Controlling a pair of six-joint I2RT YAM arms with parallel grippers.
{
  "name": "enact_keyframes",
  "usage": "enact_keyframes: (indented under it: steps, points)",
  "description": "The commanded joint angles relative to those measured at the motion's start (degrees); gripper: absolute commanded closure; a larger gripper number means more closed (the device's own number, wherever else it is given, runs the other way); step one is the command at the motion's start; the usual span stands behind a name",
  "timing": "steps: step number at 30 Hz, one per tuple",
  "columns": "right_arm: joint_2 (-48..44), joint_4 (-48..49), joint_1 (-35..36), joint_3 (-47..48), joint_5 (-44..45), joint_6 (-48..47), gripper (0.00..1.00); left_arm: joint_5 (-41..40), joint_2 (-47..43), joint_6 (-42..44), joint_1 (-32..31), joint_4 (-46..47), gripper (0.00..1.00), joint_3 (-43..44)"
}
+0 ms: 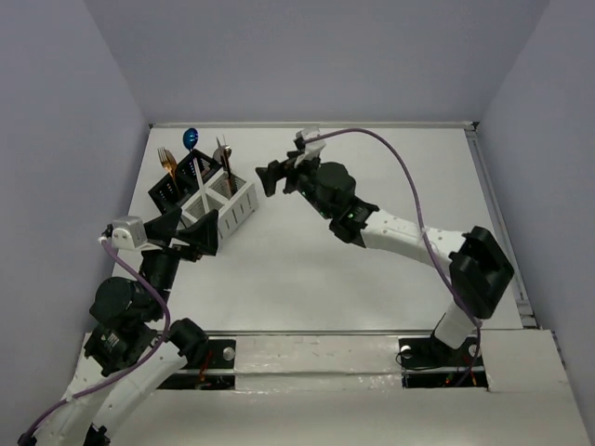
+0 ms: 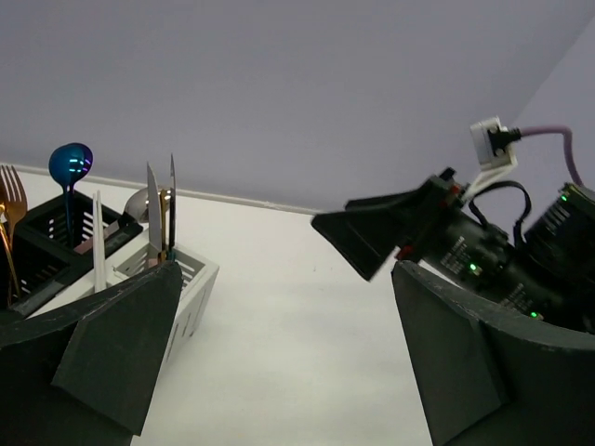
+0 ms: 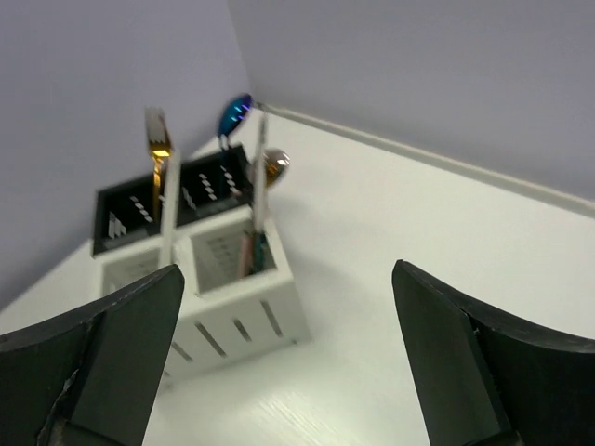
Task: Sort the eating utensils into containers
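The black caddy (image 1: 177, 181) and the white caddy (image 1: 228, 206) stand side by side at the back left of the table. The black one holds a blue spoon (image 1: 191, 139) and a gold fork (image 1: 166, 160). The white one holds knives (image 1: 223, 156) and white chopsticks (image 1: 198, 182). My left gripper (image 1: 191, 232) is open and empty just in front of the white caddy (image 2: 181, 279). My right gripper (image 1: 270, 177) is open and empty, right of the white caddy (image 3: 232, 288) and pointing at it. The blue spoon (image 2: 71, 165) and the fork (image 3: 156, 139) stand upright.
A raised rim (image 1: 316, 124) runs along the table's back edge with grey walls (image 1: 307, 56) behind and at the sides. The right arm (image 1: 400, 232) stretches across the table's middle. A metal strip (image 1: 497, 223) lines the right edge.
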Motion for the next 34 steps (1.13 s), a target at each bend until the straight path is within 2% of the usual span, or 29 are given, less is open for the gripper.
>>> enact_keyframes:
  steps: [1, 3, 5, 7, 8, 9, 11, 17, 23, 29, 34]
  points:
    - [-11.92, -3.77, 0.45, -14.43, 12.23, -0.49, 0.0, -0.76, 1.55, 0.27, 0.77, 2.54, 0.01, -0.45]
    - [-20.06, -7.88, 0.45, -19.74, 17.05, 1.0, 0.0, -0.85, 2.08, 0.27, 0.77, 2.72, 0.01, -0.63]
    - [-26.15, -12.2, -0.94, -26.22, 19.88, 7.76, 0.0, -0.85, 3.3, 0.36, 0.77, 3.07, 0.01, -0.72]
    - [-36.52, -14.94, -1.56, -31.34, 22.08, 11.99, 0.0, -0.77, 5.06, 0.45, 0.77, 3.07, 0.01, -0.46]
    - [-39.86, -14.25, -1.57, -36.58, 22.96, 12.61, 0.0, -0.94, 5.51, 0.53, 0.77, 2.98, 0.01, -0.37]
    - [-46.07, -13.81, -1.57, -38.9, 25.15, 13.14, 0.0, -1.03, 6.12, 0.62, 0.77, 2.98, 0.01, -0.28]
    - [-51.82, -14.15, -1.57, -43.73, 29.71, 13.14, 0.0, -1.12, 7.35, 0.8, 0.77, 3.33, 0.01, -0.45]
    - [-72.04, -19.33, -1.57, -50.16, 37.12, 13.41, 0.0, -1.47, 11.92, 0.98, 1.3, 3.33, 0.01, 0.16]
    - [-77.86, -24.26, -1.57, -50.35, 35.89, 14.11, 0.0, -1.12, 16.32, -0.6, 1.3, 1.66, 0.01, 4.37]
    - [-73.92, -24.79, -1.57, -47.98, 34.66, 12.44, 0.0, 0.38, 15.71, -0.17, 1.3, 0.96, 0.01, 5.96]
    - [-70.31, -22.33, -1.57, -47.1, 32.64, 13.66, 0.0, -2.43, 16.06, -1.13, 1.3, 0.78, 0.01, 5.17]
